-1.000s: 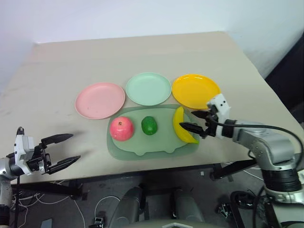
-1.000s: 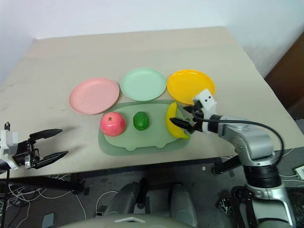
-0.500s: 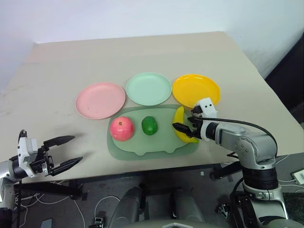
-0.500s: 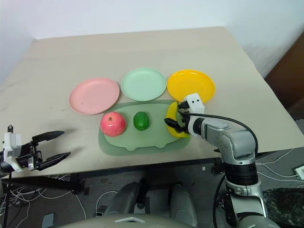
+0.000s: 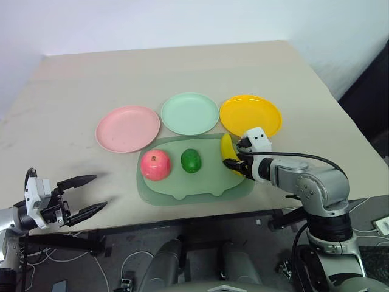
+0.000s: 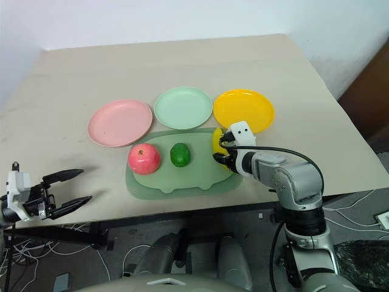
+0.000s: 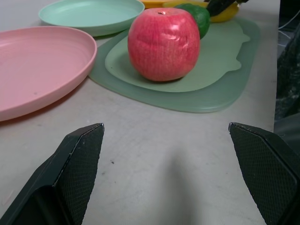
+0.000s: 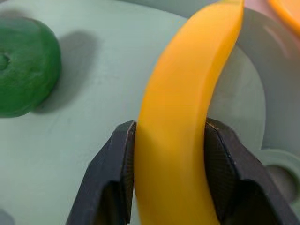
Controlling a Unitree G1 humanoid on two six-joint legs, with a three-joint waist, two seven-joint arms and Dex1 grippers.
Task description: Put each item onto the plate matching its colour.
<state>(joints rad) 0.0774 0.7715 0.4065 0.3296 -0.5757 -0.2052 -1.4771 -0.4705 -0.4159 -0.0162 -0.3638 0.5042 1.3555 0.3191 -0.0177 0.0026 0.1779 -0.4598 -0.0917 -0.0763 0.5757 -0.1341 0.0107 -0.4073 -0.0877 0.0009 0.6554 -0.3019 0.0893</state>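
The right gripper [image 8: 171, 187] grasps the banana [image 8: 187, 117] between its fingers [image 8: 117, 173], on the mat's [image 5: 182, 188] right end, near the yellow plate [image 5: 250, 115]. The left gripper [image 5: 85, 194] hangs released at the table's [image 5: 182, 67] near left edge.

Beige rectangular table [image 5: 182, 67] stands against a plain pale wall [image 5: 152, 24], surface matte and evenly lit with soft shadows. Dark grey floor [image 5: 121, 255] below the near edge, with loose white and black cables [image 5: 130, 264] lying on it. Dark panel [image 5: 371, 103] beside the table's right side.
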